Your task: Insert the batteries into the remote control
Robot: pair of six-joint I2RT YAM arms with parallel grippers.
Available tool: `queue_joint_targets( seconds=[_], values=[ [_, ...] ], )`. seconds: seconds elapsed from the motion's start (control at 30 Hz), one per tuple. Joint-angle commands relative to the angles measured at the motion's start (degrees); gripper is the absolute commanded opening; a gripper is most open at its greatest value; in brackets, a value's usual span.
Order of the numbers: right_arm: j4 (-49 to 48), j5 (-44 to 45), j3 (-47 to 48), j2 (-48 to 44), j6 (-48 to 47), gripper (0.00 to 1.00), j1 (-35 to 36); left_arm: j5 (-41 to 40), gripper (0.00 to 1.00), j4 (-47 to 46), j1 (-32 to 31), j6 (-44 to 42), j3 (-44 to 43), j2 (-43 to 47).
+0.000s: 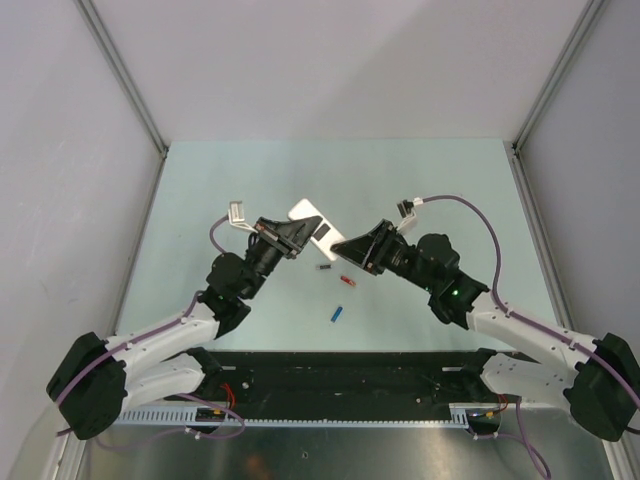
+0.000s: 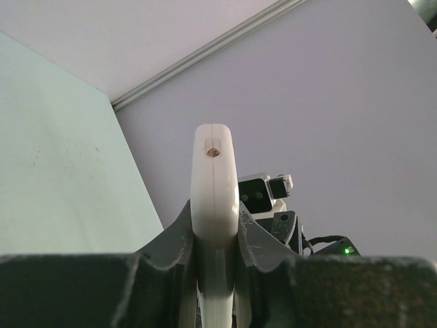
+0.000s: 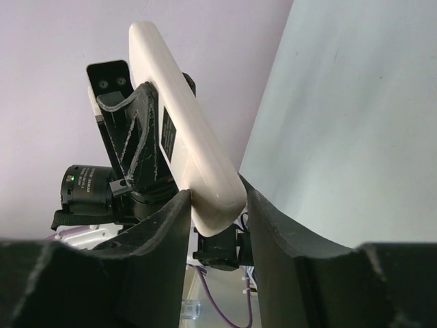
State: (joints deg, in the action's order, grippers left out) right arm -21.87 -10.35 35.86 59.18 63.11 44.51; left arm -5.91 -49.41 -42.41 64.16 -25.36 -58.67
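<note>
The remote control (image 1: 306, 213) is held in the air between the two arms, its white back with a dark patch showing from above. My left gripper (image 1: 297, 236) is shut on one end of it; in the left wrist view the remote control (image 2: 214, 178) stands edge-on between the fingers (image 2: 263, 239). My right gripper (image 1: 341, 246) is closing on the other end, with its fingers on either side of the remote control (image 3: 179, 130) in the right wrist view. On the table below lie a dark grey battery (image 1: 324, 267), a red battery (image 1: 347, 281) and a blue battery (image 1: 338, 313).
The pale green table top (image 1: 420, 180) is fenced by grey walls with metal corner posts (image 1: 130, 85). A black rail with cable ducts (image 1: 330, 385) runs along the near edge between the arm bases.
</note>
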Motion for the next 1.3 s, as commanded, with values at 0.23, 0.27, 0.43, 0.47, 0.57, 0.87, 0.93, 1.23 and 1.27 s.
queue_joint_targets(
  seconds=[0.23, 0.27, 0.43, 0.47, 0.57, 0.87, 0.93, 1.23, 1.27],
  values=[
    [-1.1, -0.9, 2.7, 2.8, 1.7, 0.21, -1.0, -0.6, 0.0, -2.8, -0.9, -0.8, 0.2, 1.9],
    [-1.0, -1.2, 2.7, 2.7, 1.7, 0.19, -1.0, -1.0, 0.0, -2.8, -0.9, -0.7, 0.3, 2.3],
    [1.1, -2.1, 2.7, 2.0, 1.6, 0.17, -1.4, -1.7, 0.0, -2.8, -0.4, 1.4, 0.7, 3.0],
    [1.5, -2.1, 2.7, 1.7, 1.2, 0.18, -1.5, -1.6, 0.0, -2.9, 0.0, 1.8, 0.5, 2.9],
    [2.6, -2.7, 2.7, 0.9, 0.7, 0.18, -1.7, -0.4, 0.0, -2.8, 1.3, 3.7, 0.5, 2.7],
    [0.0, -6.3, 2.7, 1.6, 1.1, 0.34, -2.1, 3.0, 0.0, -2.8, 2.2, 4.0, -0.5, 1.2],
    [-0.2, -6.2, 2.8, 1.8, 1.8, 0.37, -2.1, 3.5, 0.0, -2.8, 2.2, 4.0, -0.6, 0.6],
    [0.9, -4.6, 3.8, 1.6, 2.5, 0.5, -2.2, 2.6, 0.0, -2.8, 1.9, 4.0, 0.6, -0.7],
    [1.2, -4.4, 3.9, 1.6, 2.1, 0.54, -2.2, 2.3, 0.0, -2.7, 1.9, 4.0, 0.7, -0.7]
  ],
)
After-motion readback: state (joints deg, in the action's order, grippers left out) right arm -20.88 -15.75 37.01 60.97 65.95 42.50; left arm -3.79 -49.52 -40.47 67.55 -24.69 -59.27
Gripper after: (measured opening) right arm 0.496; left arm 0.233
